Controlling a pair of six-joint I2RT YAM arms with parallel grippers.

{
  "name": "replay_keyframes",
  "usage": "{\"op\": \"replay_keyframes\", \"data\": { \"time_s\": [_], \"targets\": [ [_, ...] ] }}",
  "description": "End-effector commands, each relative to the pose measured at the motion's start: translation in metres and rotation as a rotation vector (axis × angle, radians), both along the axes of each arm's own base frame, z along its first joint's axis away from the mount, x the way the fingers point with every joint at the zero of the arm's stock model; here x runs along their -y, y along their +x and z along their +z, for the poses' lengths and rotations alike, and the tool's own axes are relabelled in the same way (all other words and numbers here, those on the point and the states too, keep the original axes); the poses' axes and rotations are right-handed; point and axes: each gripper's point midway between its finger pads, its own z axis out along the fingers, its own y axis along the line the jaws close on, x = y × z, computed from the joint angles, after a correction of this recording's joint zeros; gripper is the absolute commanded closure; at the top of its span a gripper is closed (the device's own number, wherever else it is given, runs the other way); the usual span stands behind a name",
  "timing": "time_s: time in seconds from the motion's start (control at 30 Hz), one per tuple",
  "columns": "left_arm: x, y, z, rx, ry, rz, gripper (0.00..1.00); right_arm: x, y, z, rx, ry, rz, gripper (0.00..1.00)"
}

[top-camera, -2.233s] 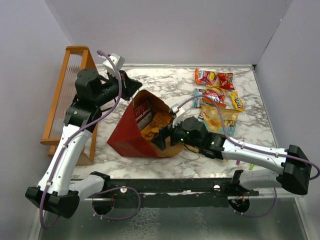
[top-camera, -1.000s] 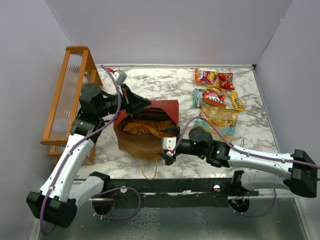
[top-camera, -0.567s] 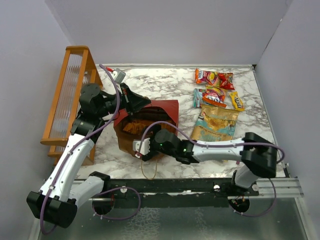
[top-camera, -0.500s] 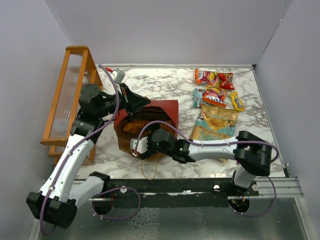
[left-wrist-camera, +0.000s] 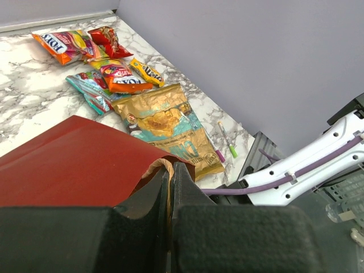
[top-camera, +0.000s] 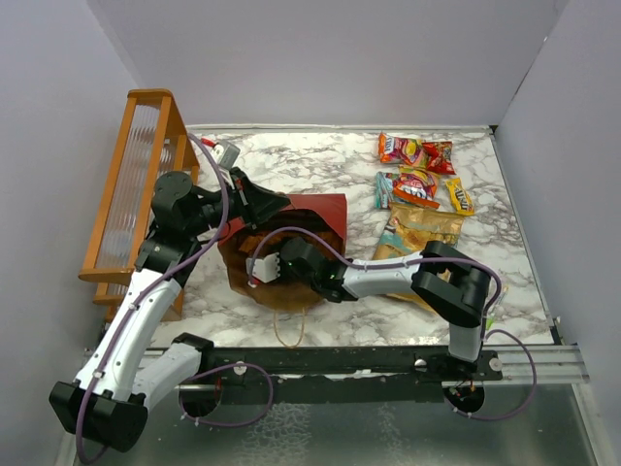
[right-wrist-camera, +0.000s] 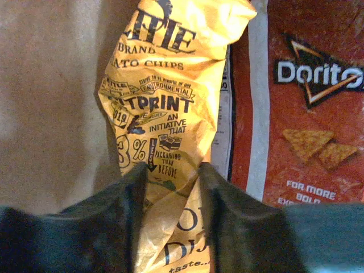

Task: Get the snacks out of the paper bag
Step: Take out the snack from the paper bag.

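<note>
The paper bag (top-camera: 322,210), dark red outside and brown inside, lies on the marble with its mouth toward the near edge. My left gripper (left-wrist-camera: 169,173) is shut on its upper rim and tan handle, holding the mouth up. My right gripper (top-camera: 262,270) reaches inside the bag. Its jaws press both sides of a crinkled yellow chip packet (right-wrist-camera: 165,96). A red Doritos packet (right-wrist-camera: 310,114) lies right beside it in the bag. Several snacks (top-camera: 417,184) lie on the table at the back right, among them a large gold chip bag (left-wrist-camera: 165,122).
An orange wooden rack (top-camera: 131,184) stands along the left side, close to my left arm. A green pen (left-wrist-camera: 227,139) and a pink pen (left-wrist-camera: 214,149) lie beyond the gold bag. Grey walls close in the back and right.
My right arm has swung left and gone deep into the bag's mouth. Its jaws have narrowed from wide open onto the yellow packet. My left gripper keeps its hold on the rim.
</note>
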Motion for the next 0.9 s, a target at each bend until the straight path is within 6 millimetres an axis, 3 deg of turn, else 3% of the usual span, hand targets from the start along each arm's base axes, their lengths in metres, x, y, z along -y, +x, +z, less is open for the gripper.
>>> {"op": "replay_keyframes", "data": {
  "time_s": [0.0,0.33,0.47,0.63,0.87],
  "targets": [
    [-0.007,0.004,0.011,0.035,-0.022,0.069,1.00,-0.016,-0.002,0.009,-0.016,0.021,0.034,0.66],
    [-0.023,0.021,0.004,-0.023,-0.027,0.232,1.00,-0.021,-0.033,0.032,-0.138,0.107,0.122,0.97],
    [-0.025,0.023,0.004,-0.030,-0.028,0.248,1.00,-0.021,-0.044,0.050,-0.166,0.136,0.149,0.99],
    [-0.027,0.024,0.003,-0.031,-0.022,0.264,1.00,-0.018,-0.068,0.093,-0.210,0.239,0.235,0.99],
    [-0.031,0.020,0.008,-0.002,0.014,0.271,1.00,0.005,-0.145,0.182,-0.284,0.438,0.560,0.99]
  ]
}}
